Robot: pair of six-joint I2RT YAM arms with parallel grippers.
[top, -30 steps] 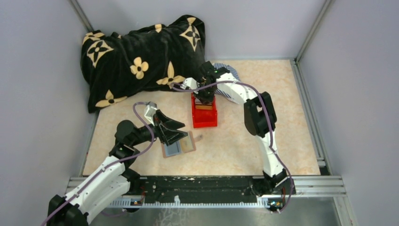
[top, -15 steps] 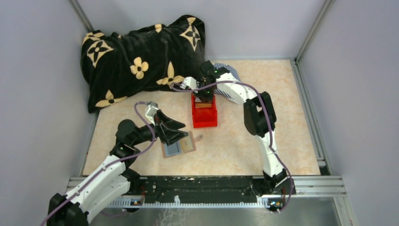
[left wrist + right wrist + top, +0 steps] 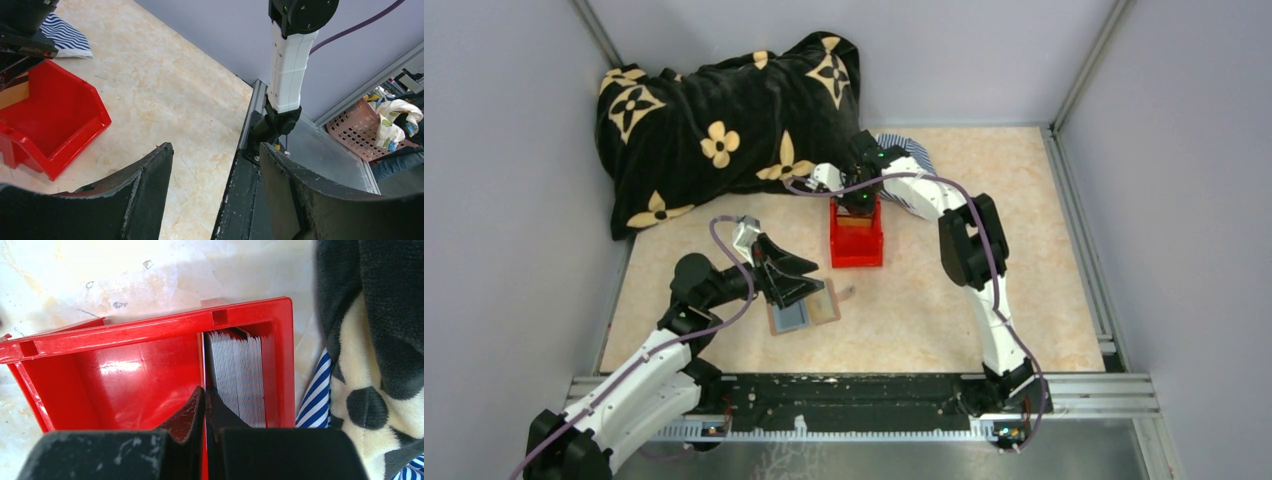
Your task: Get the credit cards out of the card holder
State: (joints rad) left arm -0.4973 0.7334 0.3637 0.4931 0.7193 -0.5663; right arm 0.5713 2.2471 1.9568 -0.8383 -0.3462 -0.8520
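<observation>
Right end effector point(image 3: 204, 392) is clenched, pads nearly touching. Can't tell if the thin edge between them is a card. It has backed toward the far end of the red bin point(image 3: 150, 330), nudging it slightly. Grey credit cards point(image 3: 235, 375) stand against the bin wall, orange-tan card point(image 3: 856, 219) alongside. Left end effector point(image 3: 215, 147) stays spread wide over the card holder point(image 3: 804, 312), which lies unfolded on the worktop point(image 3: 924, 300). Looks like a drop-off, with the next pull pending.
</observation>
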